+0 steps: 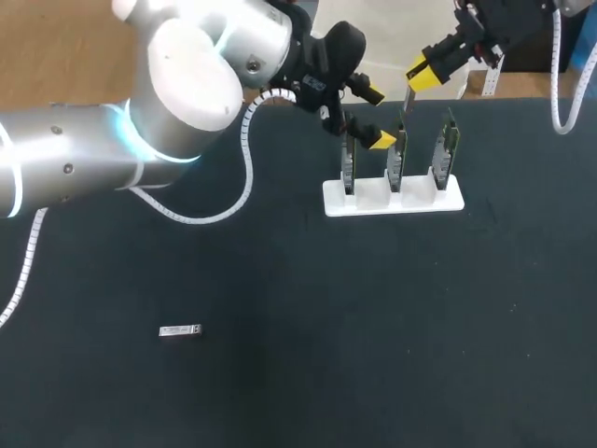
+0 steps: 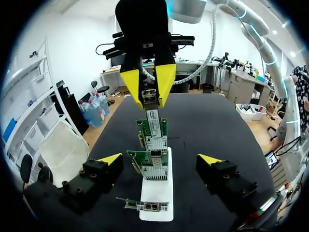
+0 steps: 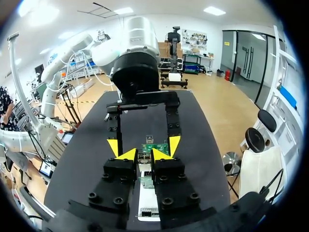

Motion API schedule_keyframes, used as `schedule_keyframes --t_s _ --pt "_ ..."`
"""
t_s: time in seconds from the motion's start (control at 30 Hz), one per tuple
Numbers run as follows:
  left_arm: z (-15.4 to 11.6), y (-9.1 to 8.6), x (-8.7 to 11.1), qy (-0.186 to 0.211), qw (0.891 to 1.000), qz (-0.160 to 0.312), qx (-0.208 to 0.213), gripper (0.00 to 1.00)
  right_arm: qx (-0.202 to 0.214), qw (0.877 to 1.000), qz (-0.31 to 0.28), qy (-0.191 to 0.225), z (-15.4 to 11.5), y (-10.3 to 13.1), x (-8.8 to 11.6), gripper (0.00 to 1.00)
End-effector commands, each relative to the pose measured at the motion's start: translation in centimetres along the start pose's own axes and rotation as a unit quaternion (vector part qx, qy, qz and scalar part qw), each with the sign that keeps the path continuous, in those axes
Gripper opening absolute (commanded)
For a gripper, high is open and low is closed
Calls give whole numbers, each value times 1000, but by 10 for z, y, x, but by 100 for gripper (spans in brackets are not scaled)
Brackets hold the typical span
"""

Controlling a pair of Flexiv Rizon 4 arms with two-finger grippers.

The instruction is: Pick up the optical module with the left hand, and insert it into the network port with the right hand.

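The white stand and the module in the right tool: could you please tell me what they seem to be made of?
White stand: probably plastic, matte; it is uniformly white with no glare. Module: apparently metal, bare silvery finish; its casing looks grey and slightly shiny.

The silver left arm (image 1: 84, 149), a cyan ring glowing at its joint, comes in from 9 o'clock in the head view and stretches toward 12 o'clock. Its black, yellow-tipped left claw (image 1: 376, 117) has its fingers spread wide. The black right wrist (image 1: 508, 19) enters at 1 o'clock. The yellow-tipped right claw (image 1: 424, 73) angles toward 7 o'clock, fingers pinched on a slim silver optical module (image 2: 153, 118).
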State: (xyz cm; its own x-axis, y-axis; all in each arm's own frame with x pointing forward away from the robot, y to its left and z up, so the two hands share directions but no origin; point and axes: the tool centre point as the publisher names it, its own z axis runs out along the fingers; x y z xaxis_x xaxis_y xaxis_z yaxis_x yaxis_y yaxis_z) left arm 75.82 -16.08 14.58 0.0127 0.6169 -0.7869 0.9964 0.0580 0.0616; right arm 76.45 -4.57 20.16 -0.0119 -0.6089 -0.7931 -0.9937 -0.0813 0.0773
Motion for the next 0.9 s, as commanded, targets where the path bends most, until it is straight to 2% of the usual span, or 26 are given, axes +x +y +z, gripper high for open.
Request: schedule_keyframes --t_s 0.03,0.27,0.9 --pt "0 -4 -2 7 1000 7 0 100 4 1000 -1 -1 0 4 1 0" --pt "2 -9 1 10 1000 3 5 100 4 1000 -1 1 -1 5 1 0" --pt "4 -7 3 30 999 -23 11 100 6 1000 -2 4 -1 5 2 0"
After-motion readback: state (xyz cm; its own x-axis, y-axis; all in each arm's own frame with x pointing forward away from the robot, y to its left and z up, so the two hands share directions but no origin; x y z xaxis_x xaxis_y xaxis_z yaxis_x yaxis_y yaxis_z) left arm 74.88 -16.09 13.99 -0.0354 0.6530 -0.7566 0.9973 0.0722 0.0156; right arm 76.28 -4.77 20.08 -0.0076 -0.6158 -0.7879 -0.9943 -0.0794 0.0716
